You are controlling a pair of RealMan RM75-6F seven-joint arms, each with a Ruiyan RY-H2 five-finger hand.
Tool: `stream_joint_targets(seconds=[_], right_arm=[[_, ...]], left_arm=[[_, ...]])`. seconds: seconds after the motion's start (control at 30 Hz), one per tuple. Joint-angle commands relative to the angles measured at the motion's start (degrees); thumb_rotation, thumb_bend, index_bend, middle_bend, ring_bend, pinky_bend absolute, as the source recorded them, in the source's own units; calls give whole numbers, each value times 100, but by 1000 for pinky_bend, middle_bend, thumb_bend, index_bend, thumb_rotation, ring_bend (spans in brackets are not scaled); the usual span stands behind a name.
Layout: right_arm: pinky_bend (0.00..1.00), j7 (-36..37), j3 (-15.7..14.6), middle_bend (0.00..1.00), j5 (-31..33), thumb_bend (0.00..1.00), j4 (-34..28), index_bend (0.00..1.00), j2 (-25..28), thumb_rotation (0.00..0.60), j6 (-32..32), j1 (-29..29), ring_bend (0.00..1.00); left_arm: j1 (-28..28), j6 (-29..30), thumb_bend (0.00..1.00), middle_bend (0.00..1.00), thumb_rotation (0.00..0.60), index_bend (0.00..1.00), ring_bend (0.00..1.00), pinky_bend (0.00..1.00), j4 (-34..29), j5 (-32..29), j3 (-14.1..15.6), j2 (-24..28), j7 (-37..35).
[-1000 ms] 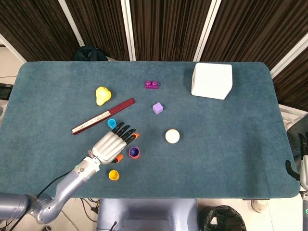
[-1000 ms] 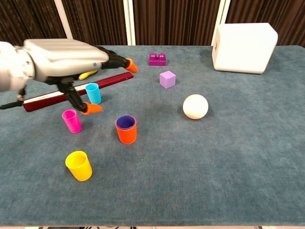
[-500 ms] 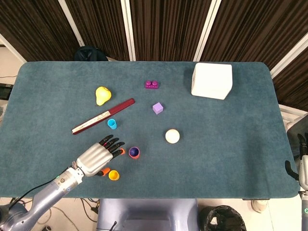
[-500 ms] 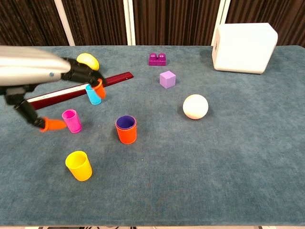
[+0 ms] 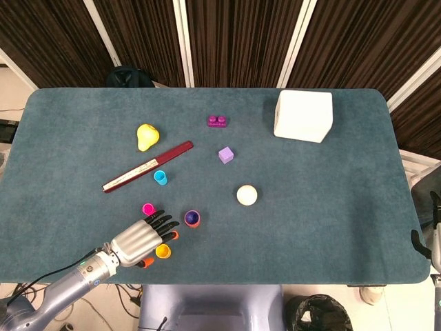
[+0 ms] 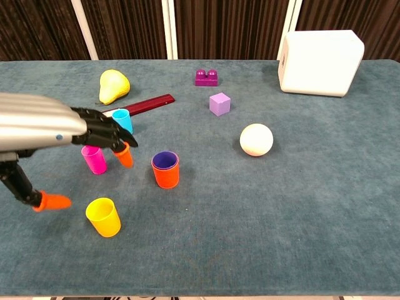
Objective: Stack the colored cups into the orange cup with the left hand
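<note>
The orange cup [image 5: 192, 219] [image 6: 165, 170] stands upright near the table's front, with a purple cup nested inside it. A yellow cup [image 5: 162, 251] [image 6: 104, 216] stands near the front edge, a pink cup [image 5: 147, 208] [image 6: 94, 159] just behind it, and a blue cup [image 5: 160, 178] [image 6: 122, 121] beside the red stick. My left hand [image 5: 140, 238] [image 6: 47, 128] hovers open above the yellow cup, fingers spread and holding nothing, between the pink and yellow cups. The right hand is partly in sight at the right edge.
A dark red stick [image 5: 147, 166] and a yellow pear [image 5: 146, 136] lie left of centre. A white ball [image 5: 247, 194], a purple cube [image 5: 225, 154], a magenta brick [image 5: 218, 121] and a white box [image 5: 303, 115] sit further back and right.
My left hand has drawn back toward the front left edge, away from the blue cup, and now hangs over the yellow cup. The cups have not moved.
</note>
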Motion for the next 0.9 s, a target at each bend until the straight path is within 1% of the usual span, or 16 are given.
stream_joint_targets(seconds=[0.03, 0.2, 0.6, 0.9], right_arm=[[11, 11, 8, 0, 5, 420, -5, 36, 8, 600, 10, -7, 35], [10, 26, 10, 0, 5, 419, -9, 36, 16, 600, 10, -10, 35], [10, 38, 9, 0, -1, 420, 8, 36, 12, 600, 1, -7, 35], [10, 16, 11, 0, 14, 420, 40, 36, -20, 600, -12, 2, 35]], left_arm=[[37, -60, 263, 64, 600, 222, 0, 0, 86, -53, -8, -97, 89], [87, -125, 264, 64, 600, 232, 0, 0, 212, -146, -7, -253, 242], [206, -177, 263, 63, 600, 260, 0, 0, 391, -320, 1, -435, 436], [323, -78, 263, 64, 600, 278, 0, 0, 606, -425, -71, -665, 568]])
